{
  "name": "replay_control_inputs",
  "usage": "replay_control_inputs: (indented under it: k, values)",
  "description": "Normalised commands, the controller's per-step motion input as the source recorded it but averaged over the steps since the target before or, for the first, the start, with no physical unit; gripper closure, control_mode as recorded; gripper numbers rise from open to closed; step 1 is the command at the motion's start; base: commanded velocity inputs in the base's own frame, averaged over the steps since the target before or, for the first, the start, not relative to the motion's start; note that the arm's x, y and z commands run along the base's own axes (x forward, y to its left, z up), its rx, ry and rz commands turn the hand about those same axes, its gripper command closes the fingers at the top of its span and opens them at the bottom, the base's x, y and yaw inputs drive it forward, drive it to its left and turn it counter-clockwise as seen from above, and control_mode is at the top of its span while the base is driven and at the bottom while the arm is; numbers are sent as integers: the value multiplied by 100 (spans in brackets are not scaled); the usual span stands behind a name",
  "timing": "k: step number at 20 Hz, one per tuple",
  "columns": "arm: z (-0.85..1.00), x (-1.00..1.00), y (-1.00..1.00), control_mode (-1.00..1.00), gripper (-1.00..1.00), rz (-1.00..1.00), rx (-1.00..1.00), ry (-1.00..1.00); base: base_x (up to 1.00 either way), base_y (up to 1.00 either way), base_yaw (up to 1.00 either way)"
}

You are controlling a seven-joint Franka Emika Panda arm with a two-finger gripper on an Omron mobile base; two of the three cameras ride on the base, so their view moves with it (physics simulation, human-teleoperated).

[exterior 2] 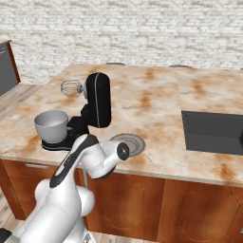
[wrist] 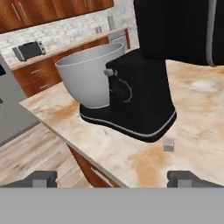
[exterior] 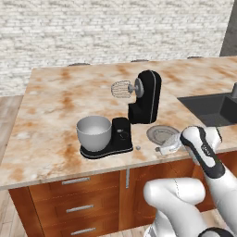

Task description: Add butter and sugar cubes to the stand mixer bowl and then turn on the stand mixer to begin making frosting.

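stand mixer bowl [exterior: 94, 133] | on stand mixer [exterior: 139, 109] base, nothing visible inside | jaws released, spread wide

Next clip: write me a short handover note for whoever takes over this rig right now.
Gripper: open, holding nothing, low at the counter's front edge and facing the mixer's base.
Stand mixer: on the counter, head tilted up, whisk clear of the bowl.
Bowl: seated on the mixer base; what shows of its inside looks empty.
Sugar cube: one small grey cube on the counter just right of the base.
Plate: right of the mixer, partly behind the arm; its contents can't be seen.
Done: nothing visibly added.
Left: butter and sugar into the bowl, then switch the mixer on.
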Motion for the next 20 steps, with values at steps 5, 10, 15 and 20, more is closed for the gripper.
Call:
replay_control_inputs:
  k: [5,10,15,20]
  values:
    - [-7,19,0,-100,-100,33,-1,-26,0,0,0]
    - [0,18,6,-100,-100,11,-7,-25,0,0,0]
    - [-11,23,20,-100,-100,3,-15,-10,0,0,0]
    - [-36,13,19,-100,-100,3,-13,0,0,0,0]
